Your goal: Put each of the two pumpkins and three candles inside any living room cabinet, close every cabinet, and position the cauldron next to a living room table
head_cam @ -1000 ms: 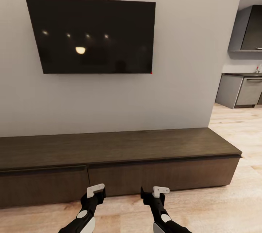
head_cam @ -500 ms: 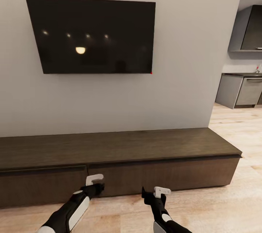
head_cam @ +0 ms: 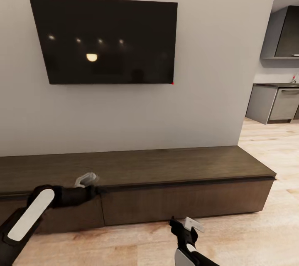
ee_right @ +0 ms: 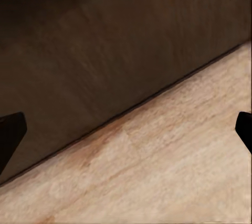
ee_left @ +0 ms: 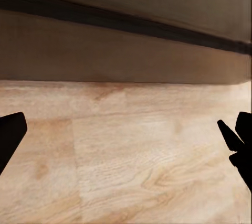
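Note:
The cabinet (head_cam: 174, 199) is a long, low dark-brown unit against the wall under the TV, and its flat drawer fronts look flush and shut. My left gripper (head_cam: 87, 180) is up at the top edge of the left drawer front (head_cam: 54, 216), near the seam between the two fronts. In the left wrist view the left gripper (ee_left: 122, 129) is open, with nothing between its fingers. My right gripper (head_cam: 187, 227) hangs low over the floor in front of the right drawer front. It is open too (ee_right: 131, 124) and holds nothing. The pumpkins, candles, cauldron and table are out of view.
A black TV (head_cam: 108, 39) hangs on the grey wall above the cabinet. Light wooden floor (head_cam: 249, 237) runs along the cabinet's front. Past the wall's right end stand grey kitchen cupboards (head_cam: 274, 104) and a dark upper cupboard (head_cam: 286, 33).
My left arm has swung up and to the left, from near the floor to the top edge of the left drawer front. The right gripper has sunk a little lower.

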Controlling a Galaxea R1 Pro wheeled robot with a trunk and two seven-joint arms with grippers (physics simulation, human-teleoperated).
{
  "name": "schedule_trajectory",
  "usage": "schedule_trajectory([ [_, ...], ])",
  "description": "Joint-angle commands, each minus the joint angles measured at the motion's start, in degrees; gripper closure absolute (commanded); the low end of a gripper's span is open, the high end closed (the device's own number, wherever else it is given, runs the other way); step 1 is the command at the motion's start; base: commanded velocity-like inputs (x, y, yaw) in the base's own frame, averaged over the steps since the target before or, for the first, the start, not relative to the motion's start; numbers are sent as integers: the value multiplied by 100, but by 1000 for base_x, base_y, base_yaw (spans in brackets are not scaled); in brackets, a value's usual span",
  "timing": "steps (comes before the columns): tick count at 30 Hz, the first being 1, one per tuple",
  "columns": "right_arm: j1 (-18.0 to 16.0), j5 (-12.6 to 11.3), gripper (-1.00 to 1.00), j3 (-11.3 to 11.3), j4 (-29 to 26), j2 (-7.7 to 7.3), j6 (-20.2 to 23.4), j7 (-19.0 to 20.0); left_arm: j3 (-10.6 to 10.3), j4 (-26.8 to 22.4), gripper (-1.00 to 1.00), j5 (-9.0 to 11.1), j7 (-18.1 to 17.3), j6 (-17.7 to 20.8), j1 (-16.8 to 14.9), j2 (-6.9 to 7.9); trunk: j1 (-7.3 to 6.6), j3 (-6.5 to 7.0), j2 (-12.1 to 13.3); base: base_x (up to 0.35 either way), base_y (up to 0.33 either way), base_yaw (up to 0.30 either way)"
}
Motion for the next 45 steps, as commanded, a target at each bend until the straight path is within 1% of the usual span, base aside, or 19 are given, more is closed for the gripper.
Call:
schedule_trajectory([
  [1,-5,-28,-100,44,-15,-2,-39,-213,29,-54,-100,502,59,28,-3,221,-1,-7,-3,0,0,0],
  [3,-5,-11,-100,50,-28,-1,-69,-395,52,-82,-100,1367,62,48,2,575,-1,-7,-3,0,0,0],
  [4,-5,-1,-100,56,-31,1,-76,-440,56,-83,-100,1757,64,52,7,697,-1,-7,-3,0,0,0],
  [5,-5,5,-100,59,-34,6,-79,-469,59,-82,-100,2045,65,55,13,776,-1,-7,-3,0,0,0],
  [7,-5,14,-100,63,-50,5,-82,-498,58,-79,-100,2383,67,58,40,850,-1,-7,-3,0,0,0],
  [9,-5,14,-100,47,-198,-2,-86,-441,52,-84,-100,2536,62,59,62,878,-1,-7,-3,0,0,0],
  [10,-5,0,-100,38,-362,-9,-87,-332,50,-87,-100,2579,61,59,67,885,-1,-7,-3,0,0,0],
  [12,-5,-85,-100,-28,-977,-42,-44,244,48,-81,-100,2639,56,60,74,894,-1,-7,-3,0,0,0],
  [13,-5,-122,-100,-71,-1085,-59,-32,379,48,-80,-100,2647,55,60,74,894,-1,-7,-3,0,0,0],
  [15,-5,-402,-100,-410,-1353,-149,59,950,44,-78,-100,2711,52,60,76,886,-1,-7,-3,0,0,0],
  [16,-5,-478,-100,-508,-1390,-169,108,1086,43,-77,-100,2730,52,60,76,883,-1,-7,-3,0,0,0],
  [19,-12,-901,-100,-1194,-1500,-337,780,2047,41,-77,-100,2807,51,60,77,882,-1,-7,-3,0,0,0],
  [22,-20,-1243,-100,-2048,-1527,-528,1730,2888,44,-76,-100,2833,50,60,77,887,-1,-7,-3,0,0,0],
  [25,-22,-1395,-100,-2833,-1536,-593,2473,3358,46,-82,-100,2877,50,60,77,888,-1,-7,-3,0,0,0],
  [27,-23,-1428,-100,-3088,-1533,-600,2677,3469,45,-82,-100,2950,50,60,77,888,-1,-7,-3,0,0,0],
  [34,-25,-1632,-100,-3381,-1432,-582,2810,3505,38,-99,-100,3029,50,60,77,888,-1,-7,-3,0,0,0],
  [36,-29,-1683,-100,-3419,-1196,-574,2798,3499,38,-101,-100,3031,50,60,77,886,-1,-7,-3,0,0,0],
  [41,-269,-1806,-100,-3469,-146,-600,2794,3526,38,-111,-100,3040,50,60,77,879,-1,-7,-3,0,0,0],
  [45,-331,-2077,-100,-3496,55,-663,2795,3556,38,-103,-100,3041,50,60,78,880,-1,-7,-3,23,0,0],
])
